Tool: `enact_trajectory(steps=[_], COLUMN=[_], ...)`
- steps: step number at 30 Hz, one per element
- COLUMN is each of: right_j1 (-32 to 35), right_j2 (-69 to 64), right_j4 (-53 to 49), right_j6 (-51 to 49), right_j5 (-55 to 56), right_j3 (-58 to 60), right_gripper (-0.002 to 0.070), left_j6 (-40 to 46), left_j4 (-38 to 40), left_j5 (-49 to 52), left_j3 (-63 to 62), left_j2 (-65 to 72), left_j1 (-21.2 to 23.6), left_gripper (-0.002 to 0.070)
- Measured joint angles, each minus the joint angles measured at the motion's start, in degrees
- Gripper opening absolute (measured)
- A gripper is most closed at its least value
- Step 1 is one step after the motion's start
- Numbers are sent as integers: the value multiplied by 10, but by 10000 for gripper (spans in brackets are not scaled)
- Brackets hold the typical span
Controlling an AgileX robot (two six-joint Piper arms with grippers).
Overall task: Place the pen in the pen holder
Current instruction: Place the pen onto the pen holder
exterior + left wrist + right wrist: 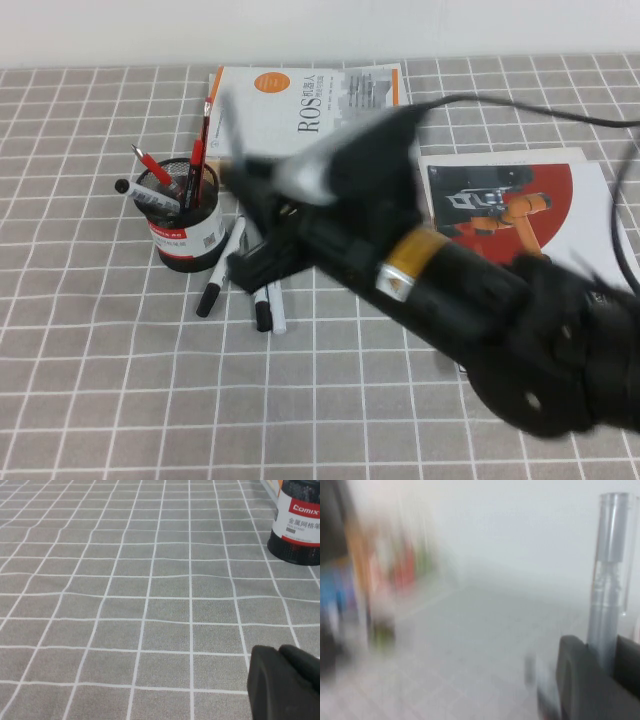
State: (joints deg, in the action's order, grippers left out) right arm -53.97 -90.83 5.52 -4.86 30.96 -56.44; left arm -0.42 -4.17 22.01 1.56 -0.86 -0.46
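Pen (609,580): silver-grey barrel clamped between my right gripper's (600,665) fingers (577,672), standing up out of them at the right edge of the right wrist frame. My jaws are closed tight on it. In the high view the right gripper (245,180) sits just left of frame centre, beside the pen holder, and a faint thin streak rises from it; I cannot tell the pen's exact tilt there.

Pen holder (185,225): black mesh cup, left of centre, upright on the grey checked cloth (100,380), with red pens (200,145) and a marker inside. More white markers (222,265) lie on the cloth just beside its base.

Left gripper (285,682): low over bare cloth, lower right of the left wrist frame; its jaws are shut on nothing. Pen holder shows upper right there.
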Motion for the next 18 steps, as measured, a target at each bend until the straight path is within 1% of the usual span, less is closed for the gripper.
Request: enact_trajectory(steps=[1, 3, 5, 8, 11, 18], right_j1=[0, 0, 0, 1, 8, 30], right_j2=[3, 2, -12, -46, -105, -239], right_j4=[-8, -24, -41, -62, -79, -64], right_j6=[-1, -15, -23, -24, -25, -26], right_j5=[73, 156, 191, 197, 189, 181], right_j3=[20, 33, 26, -4, -69, -222], right_gripper=[45, 44, 44, 44, 44, 44], left_j6=[0, 0, 0, 0, 0, 0], left_j4=[0, 0, 0, 0, 0, 0], left_j5=[0, 0, 0, 0, 0, 0], left_j3=[0, 0, 0, 0, 0, 0], left_j2=[0, 0, 0, 0, 0, 0], left_j1=[0, 0, 0, 0, 0, 0], left_gripper=[-5, -5, -5, -5, -5, -5])
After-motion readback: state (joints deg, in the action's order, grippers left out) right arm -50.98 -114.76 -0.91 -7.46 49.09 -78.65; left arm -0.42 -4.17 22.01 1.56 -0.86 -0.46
